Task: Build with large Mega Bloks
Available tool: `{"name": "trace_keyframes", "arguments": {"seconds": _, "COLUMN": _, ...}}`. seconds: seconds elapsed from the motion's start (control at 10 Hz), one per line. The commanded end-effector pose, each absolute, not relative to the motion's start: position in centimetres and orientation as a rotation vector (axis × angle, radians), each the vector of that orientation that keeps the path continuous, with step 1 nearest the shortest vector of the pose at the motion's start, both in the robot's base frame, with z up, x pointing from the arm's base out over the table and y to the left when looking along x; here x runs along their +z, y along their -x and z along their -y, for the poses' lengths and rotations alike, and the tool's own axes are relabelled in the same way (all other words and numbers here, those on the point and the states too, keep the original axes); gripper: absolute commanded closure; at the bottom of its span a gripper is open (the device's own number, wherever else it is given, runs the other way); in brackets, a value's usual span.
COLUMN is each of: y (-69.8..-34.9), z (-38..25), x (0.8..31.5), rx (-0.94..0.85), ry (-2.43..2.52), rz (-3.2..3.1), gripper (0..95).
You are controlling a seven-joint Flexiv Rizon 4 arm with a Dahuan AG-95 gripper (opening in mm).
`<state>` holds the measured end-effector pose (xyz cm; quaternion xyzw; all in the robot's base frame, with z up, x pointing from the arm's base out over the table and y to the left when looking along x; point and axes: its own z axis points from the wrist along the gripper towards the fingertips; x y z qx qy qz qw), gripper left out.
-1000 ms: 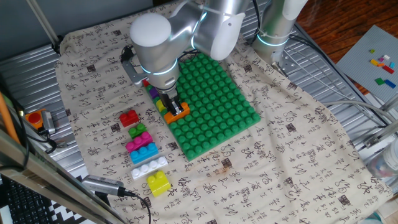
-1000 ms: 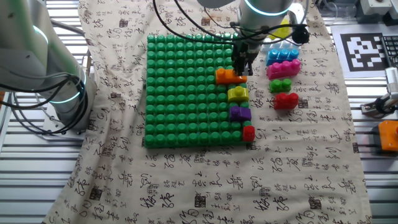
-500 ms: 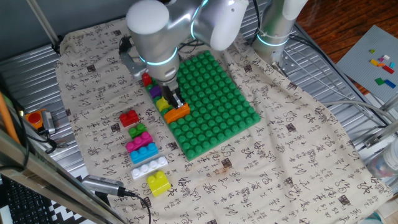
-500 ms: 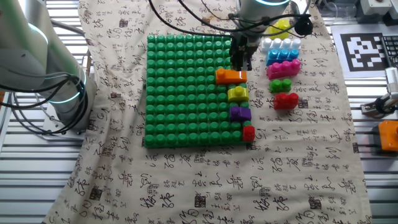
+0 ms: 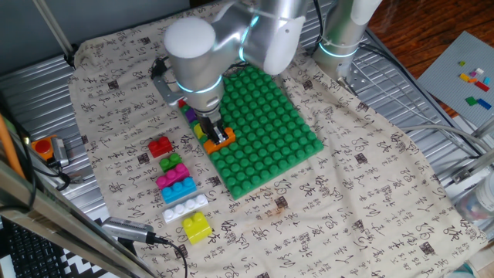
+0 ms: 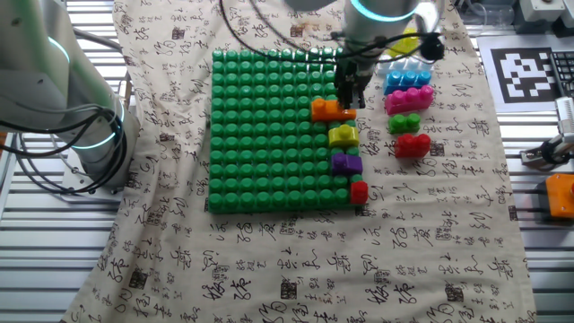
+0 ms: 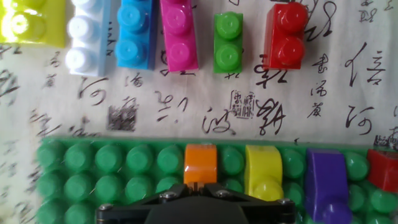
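Orange Mega Blok (image 6: 331, 109) seated on green baseplate (image 6: 269, 135) edge, directly under gripper (image 6: 348, 100), fingertips pressed together on top. Push straight down, centred; avoid nudging yellow block (image 6: 343, 135) just beside.

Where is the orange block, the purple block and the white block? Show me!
orange block (image 6: 330, 109): the other fixed view, its top face on the green baseplate.
purple block (image 7: 328, 183): hand view, its flat upper face.
white block (image 5: 185, 208): one fixed view, its studded top.
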<state>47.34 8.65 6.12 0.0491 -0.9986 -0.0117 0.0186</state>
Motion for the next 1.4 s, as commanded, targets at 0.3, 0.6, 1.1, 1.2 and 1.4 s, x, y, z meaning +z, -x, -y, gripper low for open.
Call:
{"name": "trace_keyframes", "arguments": {"seconds": 0.3, "y": -47.6, "z": -8.9, "x": 6.3, "rx": -0.038, "ry": -0.160, "rz": 3.077, "gripper": 95.0}}
{"name": "trace_keyframes", "arguments": {"seconds": 0.6, "y": -47.6, "z": -9.0, "x": 6.8, "rx": -0.025, "ry": -0.199, "rz": 3.073, "gripper": 95.0}}
{"name": "trace_keyframes", "arguments": {"seconds": 1.1, "y": -49.2, "z": -9.2, "x": 9.6, "rx": 0.008, "ry": -0.221, "rz": 3.064, "gripper": 76.0}}
{"name": "trace_keyframes", "arguments": {"seconds": 1.2, "y": -49.7, "z": -9.0, "x": 10.2, "rx": 0.007, "ry": -0.220, "rz": 3.067, "gripper": 76.0}}
{"name": "trace_keyframes", "arguments": {"seconds": 1.4, "y": -51.0, "z": -8.4, "x": 10.7, "rx": 0.018, "ry": -0.216, "rz": 3.067, "gripper": 76.0}}
